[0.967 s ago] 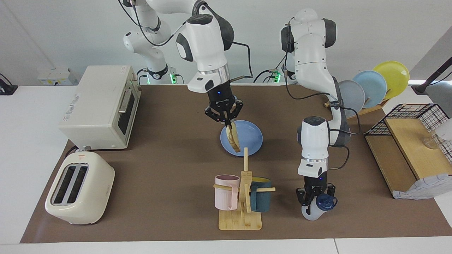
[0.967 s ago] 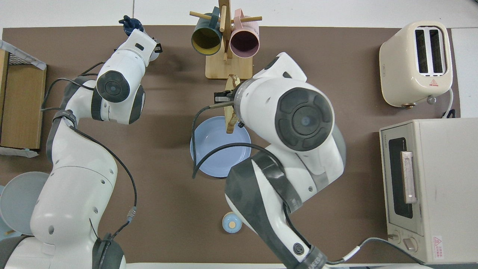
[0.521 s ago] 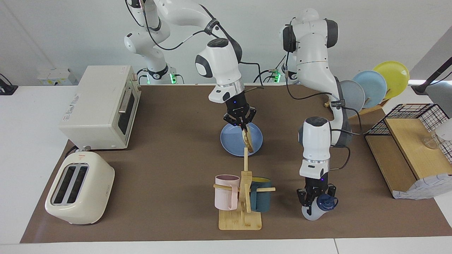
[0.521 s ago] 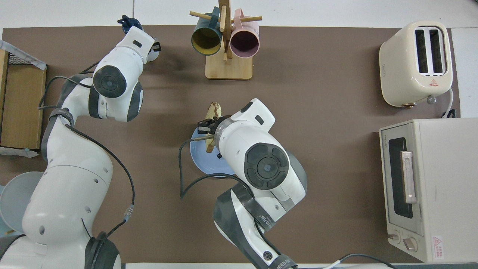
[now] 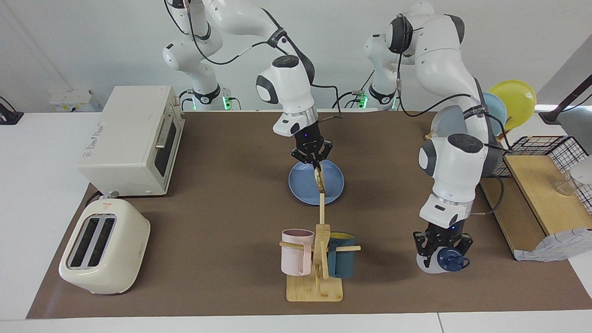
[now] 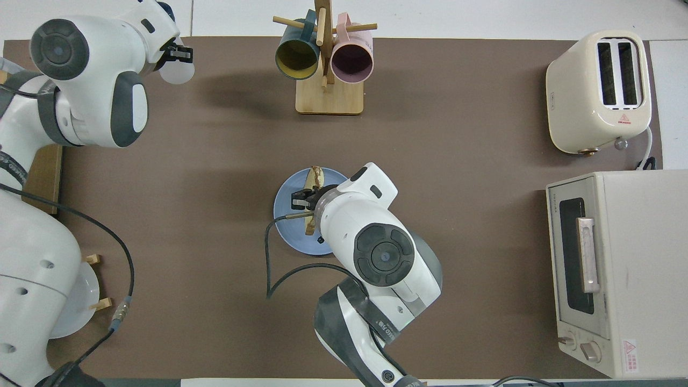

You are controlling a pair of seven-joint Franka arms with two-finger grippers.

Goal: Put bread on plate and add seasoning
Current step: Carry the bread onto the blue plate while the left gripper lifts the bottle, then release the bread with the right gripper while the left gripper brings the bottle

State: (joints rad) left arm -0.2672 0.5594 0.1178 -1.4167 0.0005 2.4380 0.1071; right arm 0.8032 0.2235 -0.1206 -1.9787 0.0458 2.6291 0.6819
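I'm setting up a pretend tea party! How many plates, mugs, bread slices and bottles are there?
Plates: 4 (blue plate lying flat; grey-blue plate, light blue plate and yellow plate standing upright)
Mugs: 2 (pink mug, dark teal mug)
Bread slices: 1 (bread)
Bottles: 1 (seasoning bottle)
Total: 8

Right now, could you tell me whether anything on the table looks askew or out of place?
Only the tan slice of bread stands out: it hangs on edge from the shut right gripper over the round blue plate, not flat. The left gripper is shut on the white seasoning bottle with a navy cap. Nothing looks spilled or damaged.
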